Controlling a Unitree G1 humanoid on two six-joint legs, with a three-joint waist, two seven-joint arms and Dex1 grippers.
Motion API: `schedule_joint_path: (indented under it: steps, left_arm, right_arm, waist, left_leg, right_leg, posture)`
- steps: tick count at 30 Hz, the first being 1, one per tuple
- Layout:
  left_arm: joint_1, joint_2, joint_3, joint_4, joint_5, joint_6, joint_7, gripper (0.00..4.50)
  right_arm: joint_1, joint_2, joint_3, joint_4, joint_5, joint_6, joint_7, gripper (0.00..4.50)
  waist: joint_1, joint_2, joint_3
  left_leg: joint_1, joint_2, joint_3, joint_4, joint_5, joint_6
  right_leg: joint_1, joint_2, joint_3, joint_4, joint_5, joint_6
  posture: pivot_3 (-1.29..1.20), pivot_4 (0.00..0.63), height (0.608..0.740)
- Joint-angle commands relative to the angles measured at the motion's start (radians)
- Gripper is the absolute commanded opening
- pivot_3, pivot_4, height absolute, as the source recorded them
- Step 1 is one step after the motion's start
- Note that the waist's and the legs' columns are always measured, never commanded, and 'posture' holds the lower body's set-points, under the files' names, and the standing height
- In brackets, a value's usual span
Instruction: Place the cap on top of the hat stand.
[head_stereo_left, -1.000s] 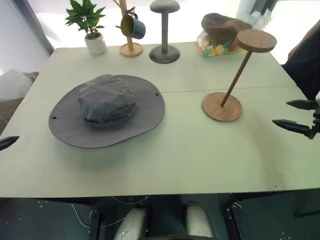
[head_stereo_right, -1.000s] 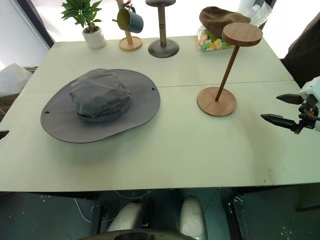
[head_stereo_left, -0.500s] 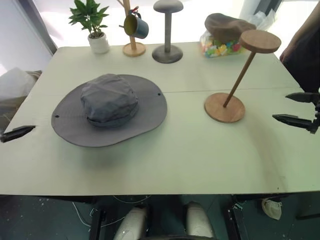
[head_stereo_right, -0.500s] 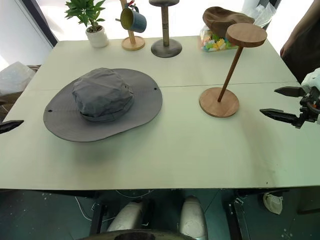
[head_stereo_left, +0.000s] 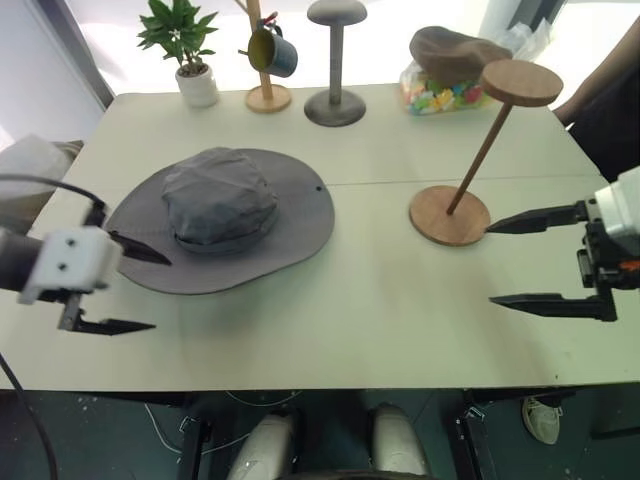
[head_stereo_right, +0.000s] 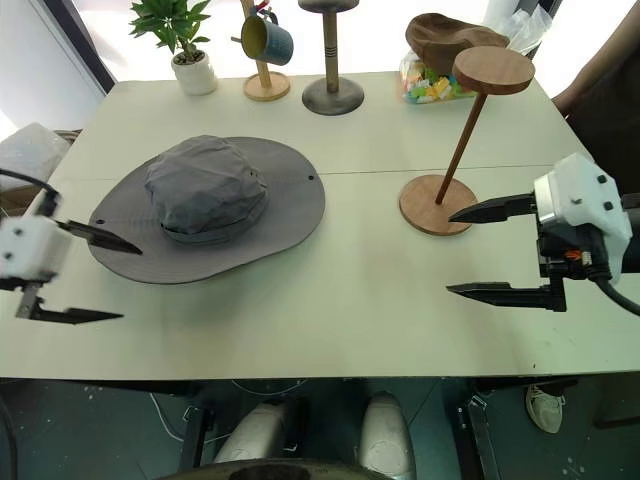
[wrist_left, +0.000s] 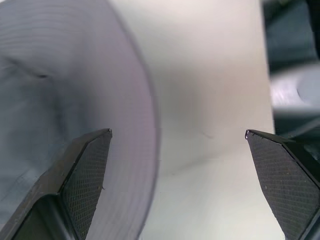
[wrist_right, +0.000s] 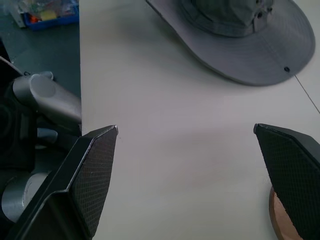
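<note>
The cap (head_stereo_left: 220, 215), a grey wide-brimmed sun hat, lies crown up on the left half of the table. My left gripper (head_stereo_left: 160, 294) is open at the brim's near-left edge, and in the left wrist view one finger (wrist_left: 85, 175) hovers over the brim (wrist_left: 75, 100). The hat stand (head_stereo_left: 480, 150) is on the right, its wooden base (head_stereo_left: 450, 215) flat and its disc top (head_stereo_left: 520, 82) bare. Just right of that base my right gripper (head_stereo_left: 490, 265) is open and empty. The right wrist view shows the cap (wrist_right: 240, 30) and the base's edge (wrist_right: 280, 215).
Along the table's (head_stereo_left: 350, 300) far edge stand a potted plant (head_stereo_left: 180, 50), a mug tree with a mug (head_stereo_left: 265, 55), a grey mushroom-topped stand (head_stereo_left: 335, 60) and a brown flat cap (head_stereo_left: 455, 50) on a bag of sweets. A person (head_stereo_left: 610, 110) is at the far right.
Both grippers have come in from the table's sides: the left one rightward to the cap's brim, the right one leftward to beside the stand's base. Cap and stand have not moved.
</note>
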Motion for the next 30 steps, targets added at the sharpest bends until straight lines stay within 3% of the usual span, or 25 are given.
schedule_joint_path:
  steps: [1,8,17,23,26,30]
  left_arm:
    - [-0.004,-0.037,-0.086,-0.010,0.170,-0.141,0.102,4.50]
    - [-0.069,-0.248,-0.231,0.041,0.503,-0.326,0.470,4.50]
    - [-0.071,-0.488,-0.258,0.039,0.742,-0.271,0.860,4.50]
    - [-0.076,-0.560,-0.286,0.048,0.819,-0.242,0.981,4.50]
    - [-0.079,-0.570,-0.297,0.048,0.825,-0.247,1.001,3.65]
    - [-0.114,-0.570,-0.298,0.080,0.822,-0.250,1.021,1.57]
  right_arm:
    - [-0.010,-0.006,-0.053,-0.047,0.030,0.021,-0.042,4.47]
    - [0.007,0.002,-0.115,-0.092,0.075,0.077,-0.096,4.47]
    - [0.038,0.013,-0.148,-0.122,0.092,0.093,-0.137,4.47]
    - [0.033,0.004,-0.168,-0.122,0.114,0.103,-0.143,4.47]
    - [0.014,0.000,-0.179,-0.119,0.156,0.133,-0.160,4.50]
    - [0.008,-0.013,-0.208,-0.106,0.209,0.193,-0.170,4.50]
  waist:
    - [0.005,0.000,0.000]
    - [0.033,-0.005,0.003]
    - [0.048,-0.005,0.003]
    - [0.049,-0.006,0.003]
    - [0.049,-0.006,0.003]
    - [0.049,-0.006,0.003]
  left_leg:
    - [0.000,0.000,0.000,0.000,0.000,0.000]
    - [0.000,0.001,0.002,0.001,0.000,0.000]
    - [0.000,0.000,0.003,0.002,0.000,0.000]
    - [0.000,0.000,0.003,0.003,0.000,0.000]
    - [0.000,0.000,0.002,0.003,0.000,0.000]
    - [0.000,0.000,0.002,0.003,0.000,0.000]
  right_leg:
    - [0.000,0.000,0.000,0.000,0.000,0.000]
    - [0.000,0.000,0.001,-0.002,0.002,0.001]
    - [0.001,0.000,0.002,-0.003,0.004,0.002]
    - [0.001,0.000,0.002,-0.003,0.004,0.003]
    - [0.001,0.000,0.002,-0.003,0.004,0.003]
    - [0.001,0.000,0.002,-0.003,0.004,0.003]
  posture:
    - [0.00,0.150,0.740]
    - [0.00,0.150,0.740]
    - [0.00,0.150,0.740]
    - [0.00,0.150,0.740]
    - [0.00,0.150,0.740]
    - [0.00,0.150,0.740]
